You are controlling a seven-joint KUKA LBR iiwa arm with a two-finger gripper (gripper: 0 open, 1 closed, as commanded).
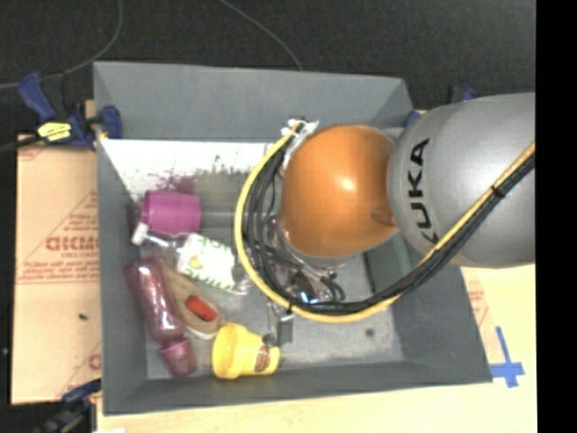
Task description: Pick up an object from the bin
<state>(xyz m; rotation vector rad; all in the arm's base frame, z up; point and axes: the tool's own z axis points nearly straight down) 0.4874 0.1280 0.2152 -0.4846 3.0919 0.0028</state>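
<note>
Grey metal bin (252,102) carries five loose things along its left side, one of each: long purple bottle (151,300), clear bottle (204,262), magenta cup (171,211), tan piece with a red spot (195,308), yellow cup (238,352). The gripper (279,329) hangs low just beside the yellow cup at the front; spread or pressed together, I cannot tell. This looks like the approach: nothing is gripped. Next it must straddle a thing, probably that cup, then clamp.

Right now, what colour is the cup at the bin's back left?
The cup is plain magenta-pink, seen best in the camera view.
</note>
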